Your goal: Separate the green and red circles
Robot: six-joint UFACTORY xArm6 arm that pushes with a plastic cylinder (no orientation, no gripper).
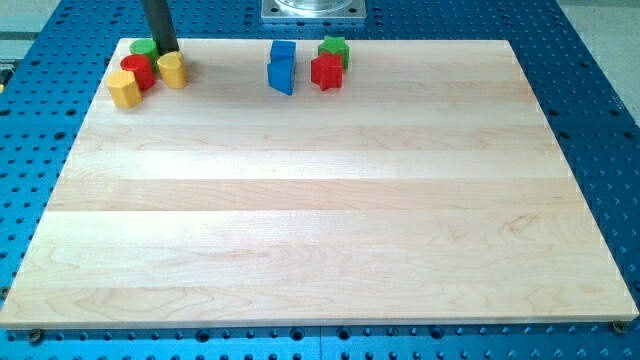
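— Where are the two circles?

— In the board's corner at the view's top left. The red circle [137,71] sits just below the green circle [145,48], the two touching or nearly so; I cannot tell which. My rod hides part of the green one.

— And your tip?

— My tip [166,51] stands just right of the green circle, above and between the red circle and a yellow block [173,70]. I cannot tell whether it touches any of them. It is a plain rod, so it holds nothing.

— What else is close by?

— A second yellow block [124,89] lies against the red circle's lower left. Well apart, along the top edge, are two blue blocks [282,66], one behind the other, then a red star [326,72] with a green star [334,48] behind it.

— Any writing or labels?

— None I can read on the blocks, the wooden board [320,220] or the blue perforated table [600,120].
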